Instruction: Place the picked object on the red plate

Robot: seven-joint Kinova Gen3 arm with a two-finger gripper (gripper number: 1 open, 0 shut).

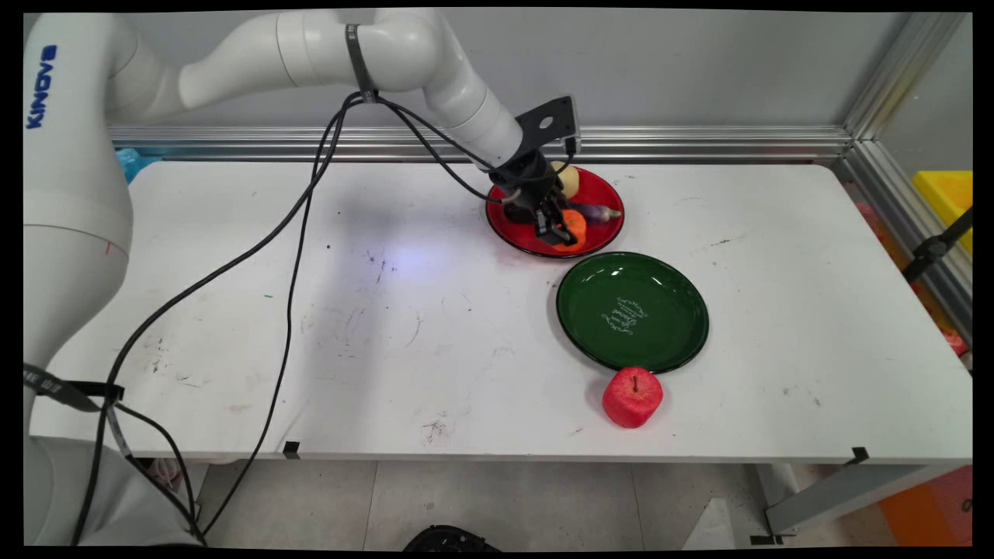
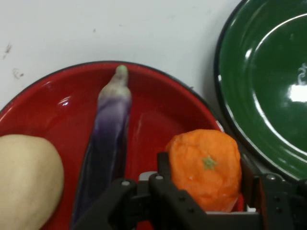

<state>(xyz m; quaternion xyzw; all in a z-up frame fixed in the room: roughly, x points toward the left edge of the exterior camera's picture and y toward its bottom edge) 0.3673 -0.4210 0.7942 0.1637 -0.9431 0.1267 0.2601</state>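
Nearest us on the scuffed white table (image 1: 435, 341) sits a rough-skinned red toy apple (image 1: 633, 397) with a dark stem, just beside the rim of a glossy green round plate (image 1: 633, 310) bearing white script at its centre. Beyond that, nearly touching its rim, we see a shiny red round plate with a dark edge (image 1: 604, 237). Over it we find the black two-finger gripper (image 1: 561, 230), its jaws closed on a matte, dimpled orange toy tangerine (image 2: 207, 167) with a small green star-shaped calyx. Beside the tangerine on the red plate lies a smooth, slender purple toy eggplant (image 2: 109, 139) with a pale green tip, and past that a pale yellow rounded fruit (image 2: 26, 179).
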